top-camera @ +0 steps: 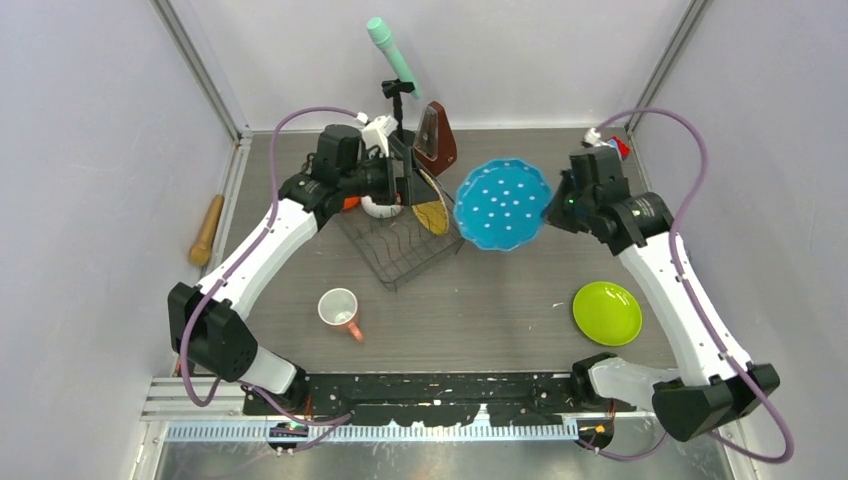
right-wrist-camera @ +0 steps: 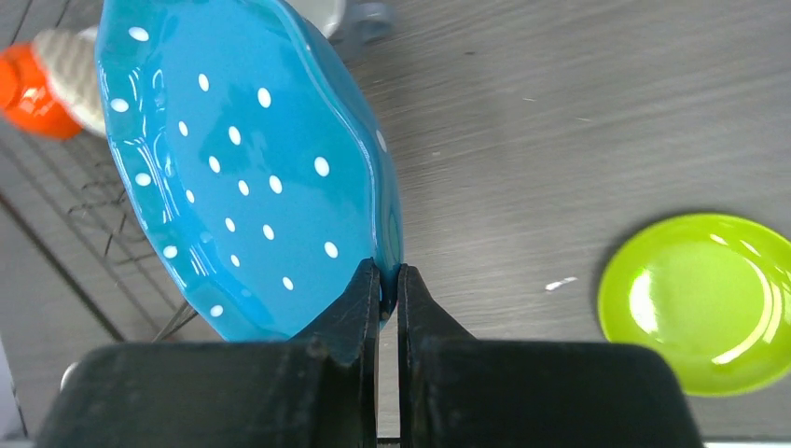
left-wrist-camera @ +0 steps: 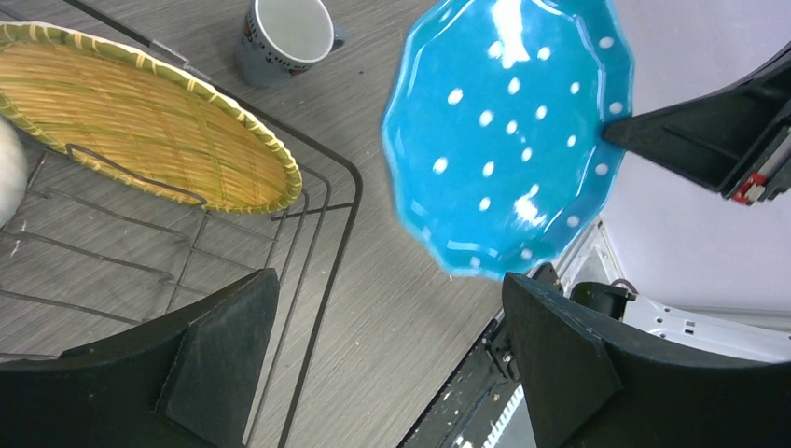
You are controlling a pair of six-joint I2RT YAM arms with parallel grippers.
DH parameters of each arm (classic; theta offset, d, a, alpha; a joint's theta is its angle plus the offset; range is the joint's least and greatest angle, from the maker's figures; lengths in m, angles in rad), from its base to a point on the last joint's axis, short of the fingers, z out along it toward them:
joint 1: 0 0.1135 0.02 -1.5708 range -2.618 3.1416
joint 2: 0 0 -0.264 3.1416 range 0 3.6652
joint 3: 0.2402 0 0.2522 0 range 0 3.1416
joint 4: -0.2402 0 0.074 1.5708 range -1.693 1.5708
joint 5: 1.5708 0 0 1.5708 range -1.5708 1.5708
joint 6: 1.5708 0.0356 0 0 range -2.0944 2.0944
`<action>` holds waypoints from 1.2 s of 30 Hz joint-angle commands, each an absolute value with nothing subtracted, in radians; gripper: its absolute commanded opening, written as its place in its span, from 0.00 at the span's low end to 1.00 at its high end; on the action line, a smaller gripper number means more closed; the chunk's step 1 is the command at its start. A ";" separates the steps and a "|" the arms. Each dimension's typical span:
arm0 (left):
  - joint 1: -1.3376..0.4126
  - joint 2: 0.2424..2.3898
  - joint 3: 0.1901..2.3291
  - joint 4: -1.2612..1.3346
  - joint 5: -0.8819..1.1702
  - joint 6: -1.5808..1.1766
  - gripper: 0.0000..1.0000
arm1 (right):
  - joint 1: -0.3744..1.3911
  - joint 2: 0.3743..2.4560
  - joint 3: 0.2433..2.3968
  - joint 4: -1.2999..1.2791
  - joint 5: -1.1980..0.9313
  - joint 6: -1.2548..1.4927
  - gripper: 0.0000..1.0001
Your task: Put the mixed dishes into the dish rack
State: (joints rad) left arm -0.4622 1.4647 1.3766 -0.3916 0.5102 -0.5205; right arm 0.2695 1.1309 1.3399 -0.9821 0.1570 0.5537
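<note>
My right gripper [right-wrist-camera: 389, 276] is shut on the rim of the blue white-dotted plate [right-wrist-camera: 252, 168] and holds it tilted in the air just right of the dish rack [top-camera: 400, 250]. The plate also shows in the top view [top-camera: 503, 203] and the left wrist view [left-wrist-camera: 508, 131]. My left gripper [left-wrist-camera: 387, 285] is open and empty over the rack's right edge [left-wrist-camera: 322, 271]. The yellow woven-pattern plate [left-wrist-camera: 140, 121] leans in the rack. The white bowl [top-camera: 383, 209] and orange bowl [top-camera: 350, 203] are in the rack's far end. The pink mug [top-camera: 340, 310], lime green plate [top-camera: 607, 312] and small grey mug [left-wrist-camera: 284, 33] lie on the table.
The brown metronome [top-camera: 436, 140] stands behind the rack, beside a teal-handled tool on a stand [top-camera: 390, 50]. The wooden rolling pin [top-camera: 207, 230] lies by the left wall. Walls close in the left, right and back.
</note>
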 commanded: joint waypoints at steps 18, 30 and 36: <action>-0.332 1.483 1.315 -0.265 0.761 -0.624 0.76 | 0.590 1.313 1.535 -0.588 -0.027 0.596 0.00; -0.224 1.496 1.179 0.123 0.958 -0.915 0.00 | 0.543 1.319 1.505 -0.535 -0.132 0.588 0.24; -0.201 1.440 1.171 0.087 0.951 -0.894 0.00 | 0.417 1.302 1.396 -0.380 -0.433 0.697 0.67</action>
